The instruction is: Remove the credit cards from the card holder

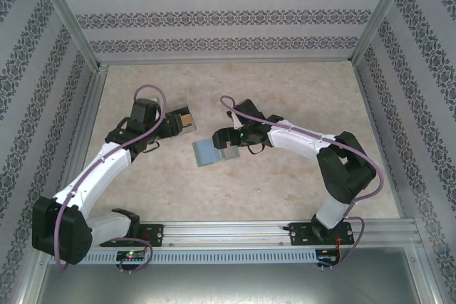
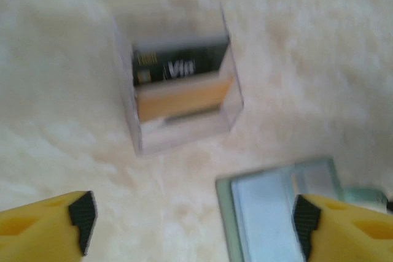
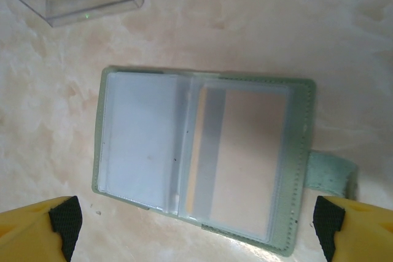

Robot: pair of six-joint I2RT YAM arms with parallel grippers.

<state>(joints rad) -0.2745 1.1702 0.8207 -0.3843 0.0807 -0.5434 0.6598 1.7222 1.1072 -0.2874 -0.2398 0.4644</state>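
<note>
The pale table (image 1: 285,90) has the card holder (image 3: 202,157) lying open and flat in the middle. One pocket may have a pinkish card in it; I can't tell. The black credit card (image 2: 181,64) and the tan credit card (image 2: 184,96) sit in the clear tray (image 2: 184,133) close by. My left gripper (image 2: 193,215) and my right gripper (image 3: 196,220) are spread wide, holding nothing.

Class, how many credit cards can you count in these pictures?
2 for certain, both in the clear tray: the tan card overlapping the dark card. A pale striped rectangle in the tab-side sleeve of the open card holder may be a third.
</note>
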